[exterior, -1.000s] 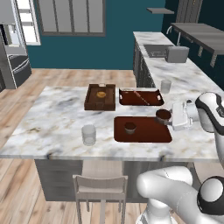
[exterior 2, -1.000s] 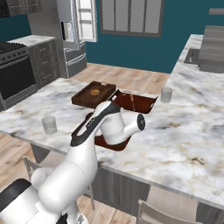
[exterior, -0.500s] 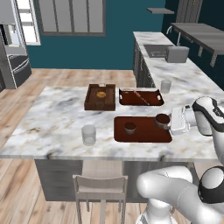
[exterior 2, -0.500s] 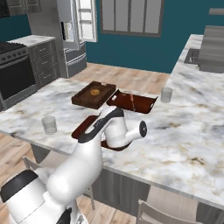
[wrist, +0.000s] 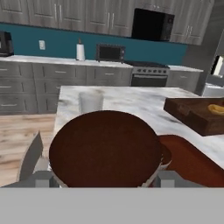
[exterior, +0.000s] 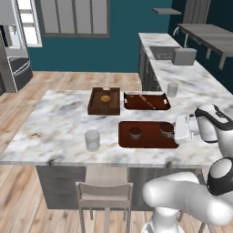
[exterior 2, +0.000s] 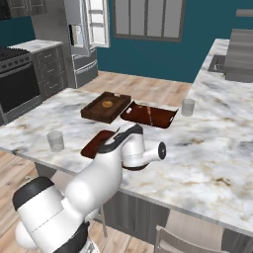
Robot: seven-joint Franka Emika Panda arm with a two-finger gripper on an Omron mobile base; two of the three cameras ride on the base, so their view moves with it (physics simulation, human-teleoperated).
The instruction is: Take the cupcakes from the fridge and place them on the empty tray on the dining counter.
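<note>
Since a moment ago the white arm's two-finger gripper has been lowering the second small dark brown cupcake towards the flat reddish-brown tray at centre right, jaws wide yet still hugging it, beside the first cupcake, so further lowering and release remain.

Open marble on the left, crowding at the tray

The counter lies bare across its left end save one glass near the front edge — wide passage there. The flat tray carries one cupcake, at its left; the other is held above its right end by the gripper. Behind it the box tray and handled tray stand side by side, closing the far side. A second glass stands beyond — a chair below the front edge.
</note>
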